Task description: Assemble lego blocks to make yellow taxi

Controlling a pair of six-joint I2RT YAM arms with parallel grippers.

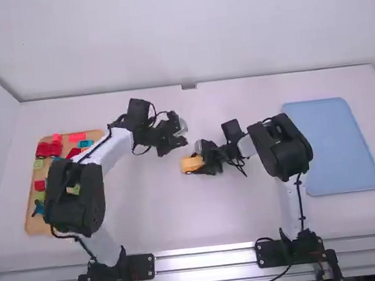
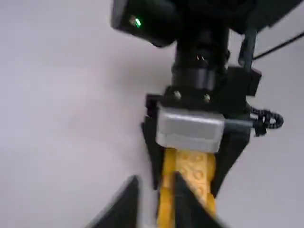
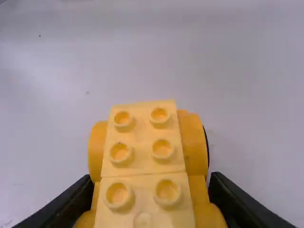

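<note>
As we look over one white table (image 1: pixel 251 221), we count two arms, the left arm (image 1: pixel 80 193) and the right arm (image 1: pixel 284 148), both bent in toward the middle; next in size come two flat trays, a light blue tray (image 1: pixel 333 144) at the table's right side and a wooden tray (image 1: pixel 33 222) at its left, partly behind the left arm; in the wooden one we make out at least four red blocks (image 1: pixel 42 150), at least two light green blocks (image 1: pixel 38 164) and at least two blue blocks (image 1: pixel 38 208), though the arm across it keeps us from a full count; of the two black grippers, the left gripper (image 1: pixel 179 141) hangs near the middle of the table, its two fingers apart, farther from the arm bases than the other; the right gripper (image 1: pixel 197 161) is clamped on one yellow assembly (image 1: pixel 189 165), a finger at each side; we see that assembly near the table's middle, just beside the left gripper, and cannot tell whether it touches the table; in the right wrist view we find a stepped top in two sections with one seam across, and rounded yellow pieces (image 3: pixel 194 142) along both sides; smallest of all are the round studs (image 3: pixel 163 149), six of which we count plainly on that top, four beyond the seam and two nearer the fingers, with part of a seventh below.
</note>
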